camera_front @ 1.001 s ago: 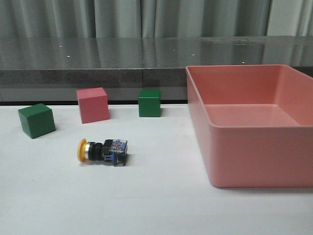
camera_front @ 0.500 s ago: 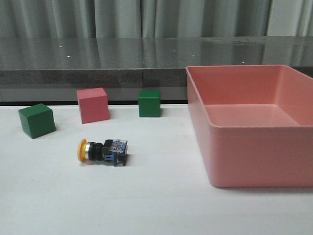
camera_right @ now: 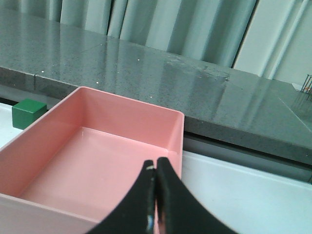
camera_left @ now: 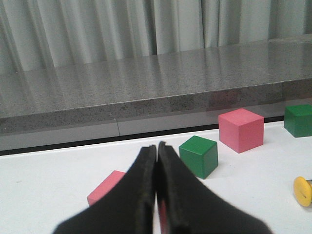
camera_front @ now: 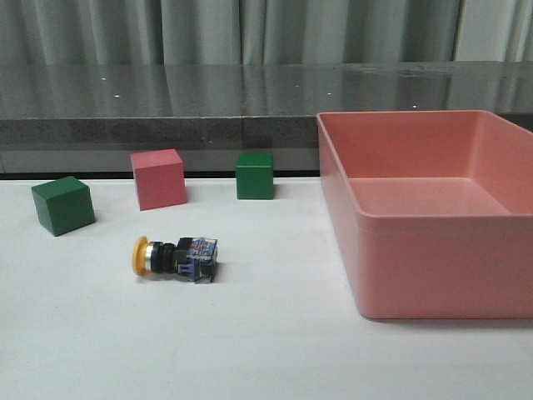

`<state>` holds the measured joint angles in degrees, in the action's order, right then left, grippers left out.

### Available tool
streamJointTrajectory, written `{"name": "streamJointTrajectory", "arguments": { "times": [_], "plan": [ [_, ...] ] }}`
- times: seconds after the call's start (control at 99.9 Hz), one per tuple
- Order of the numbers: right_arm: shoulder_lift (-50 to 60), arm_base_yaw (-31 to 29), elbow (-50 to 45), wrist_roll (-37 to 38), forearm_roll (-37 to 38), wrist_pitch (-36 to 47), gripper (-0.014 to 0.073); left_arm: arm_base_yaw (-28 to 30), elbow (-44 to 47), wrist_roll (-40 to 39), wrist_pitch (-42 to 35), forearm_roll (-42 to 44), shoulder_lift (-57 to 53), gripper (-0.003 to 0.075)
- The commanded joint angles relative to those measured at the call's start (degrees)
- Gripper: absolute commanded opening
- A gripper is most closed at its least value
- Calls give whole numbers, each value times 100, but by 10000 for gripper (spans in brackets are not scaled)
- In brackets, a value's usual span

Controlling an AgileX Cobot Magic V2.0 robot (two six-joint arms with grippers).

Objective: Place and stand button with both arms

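Note:
The button point(camera_front: 175, 257) lies on its side on the white table, left of centre in the front view, with its yellow cap point(camera_front: 139, 255) pointing left and its clear bluish base to the right. Only the yellow cap point(camera_left: 303, 190) shows in the left wrist view. Neither arm shows in the front view. My left gripper point(camera_left: 157, 145) is shut and empty, above the table and well away from the button. My right gripper point(camera_right: 156, 162) is shut and empty, over the near part of the pink bin point(camera_right: 176, 127).
The big pink bin point(camera_front: 350, 250) fills the right of the table. A green cube point(camera_front: 62, 205), a pink cube point(camera_front: 158, 178) and a second green cube point(camera_front: 254, 175) stand behind the button. Another pink block point(camera_left: 107, 187) lies by my left fingers. A dark ledge runs behind.

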<state>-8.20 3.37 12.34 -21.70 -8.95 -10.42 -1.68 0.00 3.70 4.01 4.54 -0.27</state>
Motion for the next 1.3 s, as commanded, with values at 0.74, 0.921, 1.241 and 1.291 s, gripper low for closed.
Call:
{"name": "streamJointTrajectory", "arguments": {
  "times": [0.74, 0.921, 1.241, 1.291],
  "plan": [
    [-47, -30, 161, 0, -45, 496, -62, -5, -1622, -61, 1072, -2294, 1301, -20],
    [-47, -30, 161, 0, -45, 496, -62, -284, -3035, 669, 1796, -2306, 3181, -20],
    [-47, -30, 161, 0, -45, 496, -62, -1204, -5317, 3048, 3777, -2306, 6077, 308],
    [-47, -30, 161, 0, -45, 496, -62, -1334, -5509, 3036, 3707, -2306, 6423, 454]
  ]
}}
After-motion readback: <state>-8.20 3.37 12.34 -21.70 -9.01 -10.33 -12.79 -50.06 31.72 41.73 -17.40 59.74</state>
